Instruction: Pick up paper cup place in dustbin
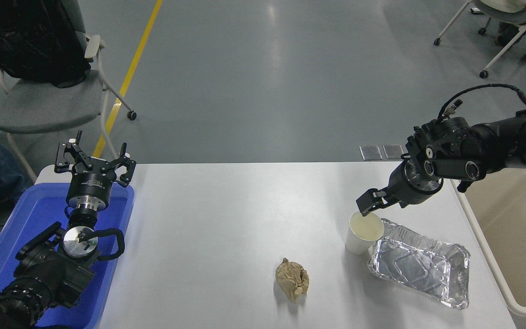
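While the right gripper (pixel 366 206) is hovering at the far rim of the cup (pixel 364 233), the spread of its fingers cannot be told. Just below the tips, the cup is standing upright, touching the foil tray (pixel 420 267). Thin paper: probably light, crushable; best pinched gently at the rim. Arm is reaching in from over the dustbin (pixel 482 237), wrist angled down-left. Left gripper (pixel 94 160), fingers splayed, is idling over the blue tray (pixel 25 214).

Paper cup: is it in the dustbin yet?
No. The paper cup stands upright on the table beside the foil tray, with the dustbin off to its right.
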Controlling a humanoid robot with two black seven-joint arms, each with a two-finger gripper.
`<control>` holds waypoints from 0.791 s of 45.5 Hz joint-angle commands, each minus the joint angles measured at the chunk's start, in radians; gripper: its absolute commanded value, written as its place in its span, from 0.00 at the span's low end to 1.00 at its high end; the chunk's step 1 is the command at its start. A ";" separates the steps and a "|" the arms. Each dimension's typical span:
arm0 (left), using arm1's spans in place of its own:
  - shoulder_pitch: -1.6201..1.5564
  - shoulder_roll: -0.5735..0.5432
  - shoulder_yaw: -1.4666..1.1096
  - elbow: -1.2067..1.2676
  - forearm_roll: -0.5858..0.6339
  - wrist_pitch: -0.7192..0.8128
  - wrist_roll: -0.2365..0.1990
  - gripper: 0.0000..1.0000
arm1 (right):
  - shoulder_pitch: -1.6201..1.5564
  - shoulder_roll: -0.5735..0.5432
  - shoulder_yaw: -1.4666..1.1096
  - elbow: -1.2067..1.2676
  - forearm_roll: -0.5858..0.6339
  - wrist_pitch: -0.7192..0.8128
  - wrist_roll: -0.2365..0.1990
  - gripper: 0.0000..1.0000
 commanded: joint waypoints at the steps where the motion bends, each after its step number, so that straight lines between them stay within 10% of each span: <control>1: 0.000 -0.001 0.000 0.000 0.000 0.000 0.000 0.99 | -0.056 0.006 0.010 -0.030 0.000 -0.007 -0.010 1.00; 36: 0.000 0.001 0.000 0.001 0.000 0.000 0.000 0.99 | -0.186 0.030 0.045 -0.128 -0.003 -0.076 -0.010 1.00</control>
